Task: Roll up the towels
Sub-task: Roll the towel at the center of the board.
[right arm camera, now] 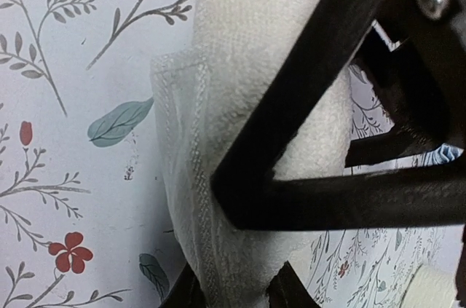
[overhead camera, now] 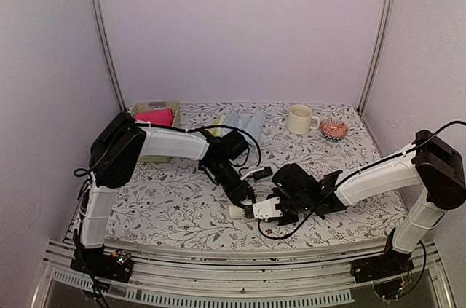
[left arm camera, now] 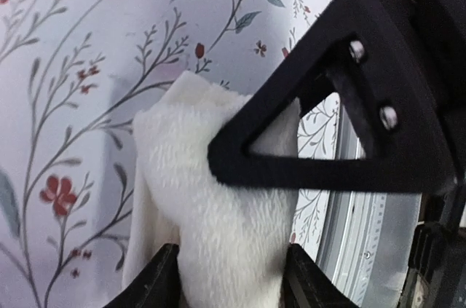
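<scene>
The cream-white towel (overhead camera: 237, 212) is a thick roll near the table's front middle. My left gripper (overhead camera: 246, 202) and right gripper (overhead camera: 263, 210) both meet at it. In the left wrist view the roll (left arm camera: 196, 199) sits between my left gripper's (left arm camera: 233, 290) jaws, with the right gripper's black finger (left arm camera: 328, 166) across it. In the right wrist view the roll (right arm camera: 240, 46) is clamped in my right gripper (right arm camera: 234, 292). The hot pink towel (overhead camera: 154, 116) lies in the basket. The light blue towel (overhead camera: 245, 124) and pale yellow-green towel (overhead camera: 220, 120) lie at the back.
A pale green mesh basket (overhead camera: 166, 106) stands at the back left. A cream mug (overhead camera: 299, 119) and a small pink round object (overhead camera: 333, 129) stand at the back right. The table's front rail (overhead camera: 240, 264) is just below the grippers.
</scene>
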### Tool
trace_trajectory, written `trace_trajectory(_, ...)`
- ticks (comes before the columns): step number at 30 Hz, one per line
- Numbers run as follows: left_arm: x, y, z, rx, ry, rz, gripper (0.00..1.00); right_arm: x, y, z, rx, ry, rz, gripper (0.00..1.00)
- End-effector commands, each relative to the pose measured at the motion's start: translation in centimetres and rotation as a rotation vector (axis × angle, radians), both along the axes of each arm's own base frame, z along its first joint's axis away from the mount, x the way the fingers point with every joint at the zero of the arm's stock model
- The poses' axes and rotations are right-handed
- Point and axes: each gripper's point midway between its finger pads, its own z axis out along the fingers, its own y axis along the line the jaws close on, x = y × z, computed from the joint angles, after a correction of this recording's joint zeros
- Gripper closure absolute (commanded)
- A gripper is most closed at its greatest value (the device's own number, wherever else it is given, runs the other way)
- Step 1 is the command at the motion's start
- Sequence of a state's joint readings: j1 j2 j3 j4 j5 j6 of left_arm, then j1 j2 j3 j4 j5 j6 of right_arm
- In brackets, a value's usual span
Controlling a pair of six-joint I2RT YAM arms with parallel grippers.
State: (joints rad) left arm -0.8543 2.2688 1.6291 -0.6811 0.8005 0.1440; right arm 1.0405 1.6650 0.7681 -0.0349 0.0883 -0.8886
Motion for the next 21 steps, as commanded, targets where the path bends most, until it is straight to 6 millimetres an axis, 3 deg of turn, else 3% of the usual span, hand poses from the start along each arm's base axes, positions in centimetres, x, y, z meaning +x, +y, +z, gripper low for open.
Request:
trace_trajectory(1,3.8,1.4,2.9,-0.035,-0.182,0.14,0.51,-3.3,-3.1,-3.0,-0.154,0.188,0.009,0.87)
trace_trajectory(7,6.8,5.4,6.6,-0.07,-0.381,0.372,0.5,-3.5,-1.6,-0.4,-0.08,0.273,-0.007,0.9)
trace_trajectory(10,6.1,7.8,7.9,-0.083,-0.511,0.468,0.5,-2.8,-0.6,1.6,-0.012,0.361,-0.029,0.91)
trace_trajectory(12,5.3,8.8,10.3,-0.138,-0.638,0.524,0.5,-2.5,-0.2,2.0,0.001,0.44,-0.039,0.91)
trace_trajectory(15,2.8,9.9,11.5,-0.165,-0.819,0.541,0.53,-2.0,0.1,2.3,0.007,0.542,-0.052,0.91)
trace_trajectory(21,-4.1,9.5,11.6,-0.204,-1.102,0.379,0.56,-1.1,0.5,2.1,-0.007,0.775,-0.102,0.92)
